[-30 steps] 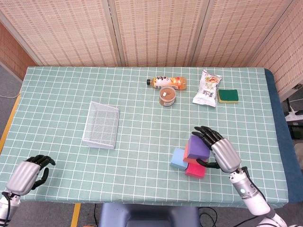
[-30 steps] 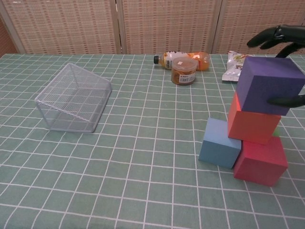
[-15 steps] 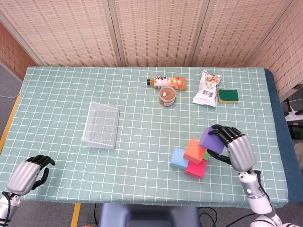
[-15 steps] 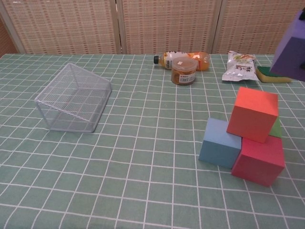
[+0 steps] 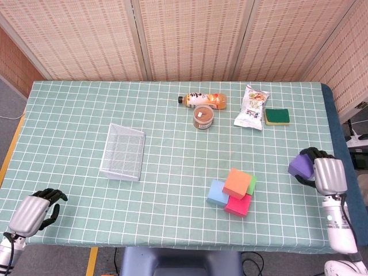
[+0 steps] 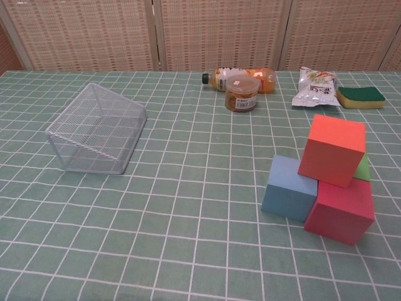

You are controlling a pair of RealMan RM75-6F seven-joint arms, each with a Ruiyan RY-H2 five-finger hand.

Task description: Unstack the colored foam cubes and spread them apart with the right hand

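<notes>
1. Left robot hand [image 5: 33, 211]: it rests at the near left corner of the surface [image 5: 69, 115], fingers curled in with nothing in them. It lies well apart from every cube and, by my judgement, has no part in the coming move.

2. Remaining stack: the blue cube [image 5: 217, 192] sits on the surface at the left of the group. The orange cube [image 5: 237, 183] rides on top, tilted, and bears on the blue cube and on the pink-red cube [image 5: 238, 204] at the near right. A green cube [image 5: 251, 185] shows only as a sliver behind the orange one. The chest view confirms this: orange cube [image 6: 332, 150] uppermost, blue cube [image 6: 288, 187] and pink-red cube [image 6: 340, 211] beneath it.

3. Purple cube [image 5: 300, 166]: it is gripped in the right robot hand [image 5: 322, 174], near the right edge of the surface and well apart from the stack. Whether it touches the surface cannot be told.

4. Key relation: the stack lies to the left of the right robot hand, and that hand is by far the nearer of the two. The cubes have no long axis.

5. Right robot hand pose: back of the hand upward, fingers wrapped round the purple cube, forearm running toward the near right edge. The chest view does not show it.

6. Judgement: setting the purple cube down comes next, then a leftward reach for the orange cube.
</notes>
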